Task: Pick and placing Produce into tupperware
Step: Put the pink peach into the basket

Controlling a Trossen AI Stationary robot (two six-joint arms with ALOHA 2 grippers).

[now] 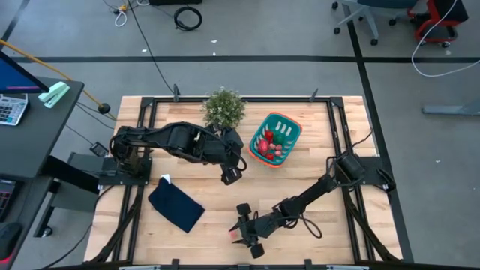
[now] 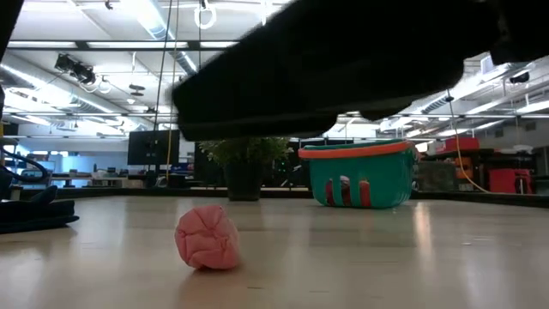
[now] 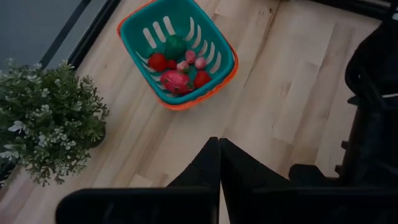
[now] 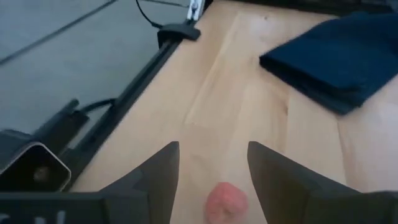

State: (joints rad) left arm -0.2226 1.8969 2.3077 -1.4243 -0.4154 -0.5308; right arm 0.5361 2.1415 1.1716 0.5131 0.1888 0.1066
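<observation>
Bare wooden tabletop (image 1: pixel 210 191) between folded dark navy cloth (image 1: pixel 176 208) and teal slotted plastic basket (image 1: pixel 275 139); bushy green potted plant (image 1: pixel 223 109) crowding basket's side; basket top unobstructed.

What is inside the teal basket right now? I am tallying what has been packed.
The teal basket holds a green piece, several red pieces and small pink ones. Anything beneath that pile is covered.

Showing as two dark, near-black jointed arms with chunky link housings and black cables trailing along them. Ending in the left gripper (image 3: pixel 219 163), with smooth, matte, wedge-shaped black fingers, and the right gripper (image 4: pixel 213 167), with similar dark tapered fingers (image 4: pixel 163 171).
</observation>
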